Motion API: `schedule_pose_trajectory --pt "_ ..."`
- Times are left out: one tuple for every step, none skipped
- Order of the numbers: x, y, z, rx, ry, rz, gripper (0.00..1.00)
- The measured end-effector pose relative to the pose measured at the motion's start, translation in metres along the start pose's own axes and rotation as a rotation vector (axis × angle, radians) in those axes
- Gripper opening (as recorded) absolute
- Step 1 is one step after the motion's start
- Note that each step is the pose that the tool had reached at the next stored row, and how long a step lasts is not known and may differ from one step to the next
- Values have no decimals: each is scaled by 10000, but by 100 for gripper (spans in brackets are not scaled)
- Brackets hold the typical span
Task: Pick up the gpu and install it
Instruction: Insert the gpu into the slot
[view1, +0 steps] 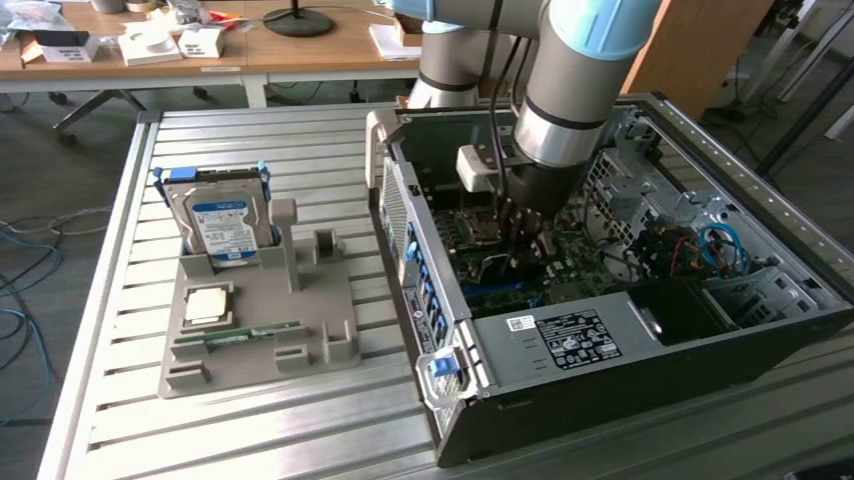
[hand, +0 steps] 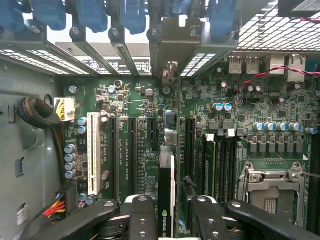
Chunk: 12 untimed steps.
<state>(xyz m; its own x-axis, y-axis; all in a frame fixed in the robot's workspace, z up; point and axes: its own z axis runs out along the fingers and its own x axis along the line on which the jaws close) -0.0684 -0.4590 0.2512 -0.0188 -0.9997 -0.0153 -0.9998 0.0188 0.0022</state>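
The hand (hand: 167, 220) hangs inside the case (view1: 561, 345) over the motherboard (hand: 150, 145), fingers (hand: 142, 217) apart, flanking the gpu (hand: 166, 190) standing edge-on in its slot.

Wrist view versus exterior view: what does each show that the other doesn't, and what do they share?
Wrist only: the gpu standing edge-on in a motherboard slot between the end effector fingers, which stand apart from it; the white expansion slot; the blue slot clips.

Exterior only: the grey parts holder on the slatted table, with the hard drive upright in it and the green memory stick lying flat; desks behind.

Both: the open computer case, its green motherboard and CPU socket.
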Motion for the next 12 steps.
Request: schedule_pose_trajectory --pt "0 0 -13 0 -1 0 34" --pt "0 0 -29 0 -1 0 34" --pt "-1 0 -45 0 -1 1 34" --pt "-1 0 -66 0 -2 0 34" --pt "-1 1 -88 0 -5 1 34" --pt "-2 0 -109 0 -6 0 34" --pt "-2 0 -133 0 -8 0 34" --pt "-3 0 -161 0 -11 0 34" --pt "-3 1 -189 -1 -11 0 34" --pt "-3 1 -218 0 -14 0 34" --pt "-4 1 -249 0 -16 1 34" --pt "-4 1 -275 0 -18 0 34"
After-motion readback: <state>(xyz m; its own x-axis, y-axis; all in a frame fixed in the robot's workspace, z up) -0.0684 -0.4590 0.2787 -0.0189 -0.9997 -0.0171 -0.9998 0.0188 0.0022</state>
